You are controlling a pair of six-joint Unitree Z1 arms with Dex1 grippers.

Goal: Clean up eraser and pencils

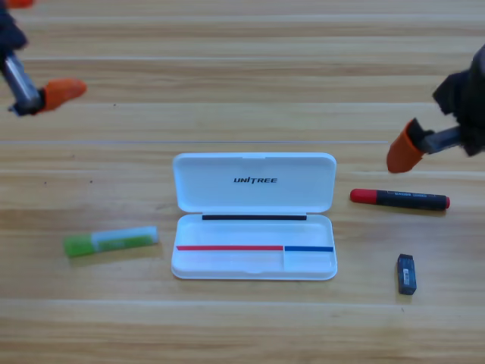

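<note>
Wooden planks of the table (242, 76) are lying under everything I am looking down on. My left pincer (45, 95) is moving near the upper left corner, partly cut off by the edge; two orange jaws are showing there, one only partly, the other pointing toward the right, and this pincer is apart. My right pincer (409, 148) is hanging at the right side, its arm coming in from the edge, with one orange jaw pointing down and to the left. It is holding nothing that I can see, and here I cannot tell whether it is apart or together.

A white case (254, 186) is sitting open in the middle of the table, its lid lying back flat toward the top and its tray toward the bottom, with no pencil or eraser inside.

The black pencil (402, 199) with the red cap is lying on the table just right of the case lid, almost level, red cap toward the case. It is resting below my right pincer, near it but apart from it. The eraser (407, 274) is lying further down on the right, standing apart from both the case and the black pencil. The green pencil (111, 242) is lying on the left of the case tray, slightly tilted, its pale end toward the case, well apart from my left pincer.
</note>
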